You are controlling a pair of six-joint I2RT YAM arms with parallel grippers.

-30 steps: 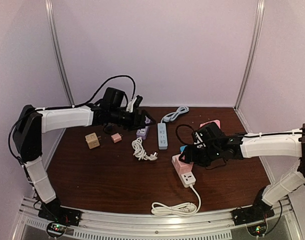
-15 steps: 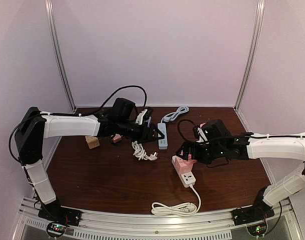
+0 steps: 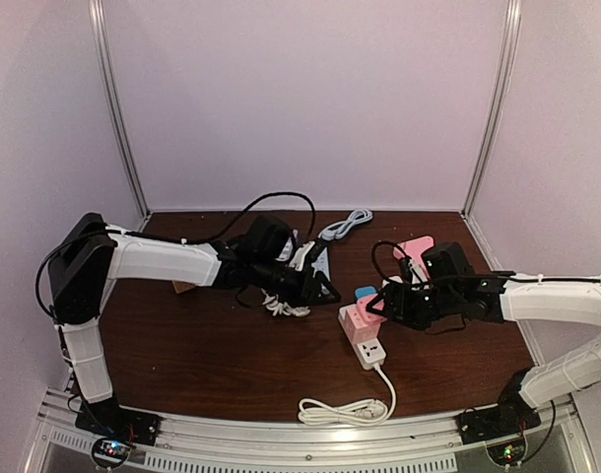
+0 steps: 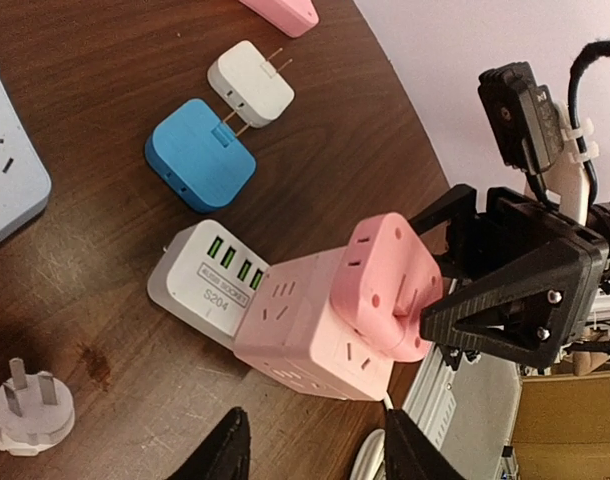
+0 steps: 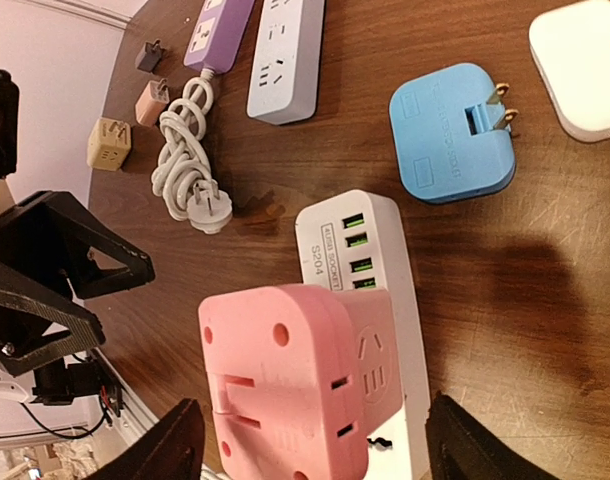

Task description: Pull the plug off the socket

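Note:
A pink plug (image 5: 285,390) stands plugged into a pink cube socket (image 4: 305,335), which sits on a white power strip (image 5: 385,250) right of the table's middle (image 3: 365,347). My right gripper (image 5: 320,455) is open, its fingers standing either side of the pink plug without touching it. My left gripper (image 4: 310,455) is open with nothing between its fingers, hovering just left of the pink socket (image 3: 323,288). The left wrist view shows the right gripper (image 4: 515,300) close behind the plug (image 4: 385,285).
A blue adapter (image 5: 453,135) and a white adapter (image 4: 250,85) lie just beyond the strip. Further left are a grey-blue power strip (image 5: 285,50), a purple strip (image 5: 220,25) and a coiled white cable (image 5: 185,150). The strip's white cord (image 3: 345,409) lies coiled near the front edge.
My left arm has swung from the back left across to the pink socket, its jaws narrowing. The right gripper drew back slightly to the right, uncovering the blue adapter.

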